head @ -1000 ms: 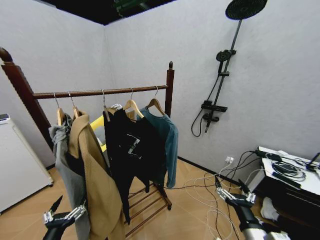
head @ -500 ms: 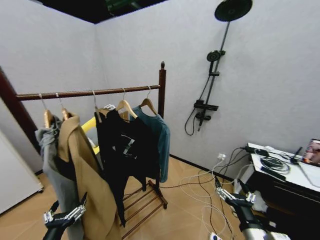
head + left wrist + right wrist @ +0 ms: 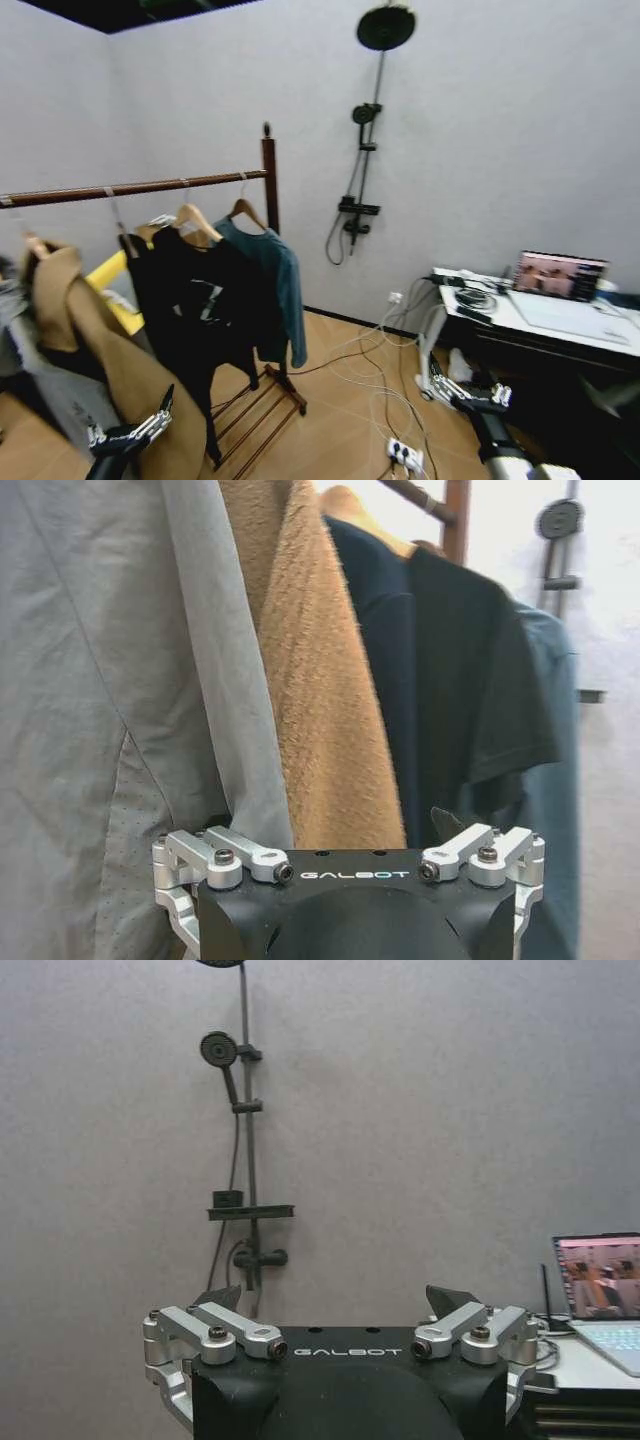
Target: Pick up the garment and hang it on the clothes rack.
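two tools sit low in the head view, both spread wide and holding nothing: the left tool (image 3: 132, 430) at seven o'clock, in front of a tan fuzzy coat (image 3: 105, 370), and the right tool (image 3: 468, 385) at five o'clock over the cable-strewn floor. the dark teal long-sleeved garment (image 3: 272, 275) on its wooden hanger hangs at the end of the dark reddish-brown wooden clothes rack (image 3: 267, 180), at nine o'clock from centre, beside a black printed t-shirt (image 3: 195, 300). a black shower stand (image 3: 362, 150) stands on the wall at twelve o'clock. an open laptop (image 3: 560, 276) rests on the white tabletop (image 3: 535, 318) at three o'clock.
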### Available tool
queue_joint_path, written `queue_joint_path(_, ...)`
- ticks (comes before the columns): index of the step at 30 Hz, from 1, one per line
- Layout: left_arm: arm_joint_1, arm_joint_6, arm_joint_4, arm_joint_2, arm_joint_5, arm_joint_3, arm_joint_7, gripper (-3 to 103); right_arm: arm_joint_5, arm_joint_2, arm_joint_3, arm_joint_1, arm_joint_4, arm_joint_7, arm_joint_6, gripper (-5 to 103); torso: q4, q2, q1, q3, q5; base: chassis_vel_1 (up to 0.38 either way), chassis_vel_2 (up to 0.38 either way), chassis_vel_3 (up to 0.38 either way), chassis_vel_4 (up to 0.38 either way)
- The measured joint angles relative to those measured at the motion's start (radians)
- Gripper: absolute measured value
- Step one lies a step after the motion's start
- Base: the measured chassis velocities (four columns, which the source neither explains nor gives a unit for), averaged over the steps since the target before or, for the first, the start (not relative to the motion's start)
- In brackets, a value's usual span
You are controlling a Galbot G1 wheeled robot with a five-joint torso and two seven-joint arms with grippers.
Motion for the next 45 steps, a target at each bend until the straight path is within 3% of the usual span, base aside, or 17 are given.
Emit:
queue_joint_path(22, 0.000, 0.000, 0.000, 0.000, 0.000, 0.000, 0.001, 100, 0.000, 0.000, 0.000, 0.000, 0.000, 0.000, 0.000, 100, -0.0002, 0.000, 0.000, 0.000, -0.0001, -0.110, -0.118, -0.113, -0.109)
queue_joint_path(45, 0.000, 0.000, 0.000, 0.000, 0.000, 0.000, 0.001, 100, 0.000, 0.000, 0.001, 0.000, 0.000, 0.000, 0.000, 100, -0.0001, 0.000, 0.000, 0.000, 0.0003, -0.088, -0.108, 0.096, 0.103)
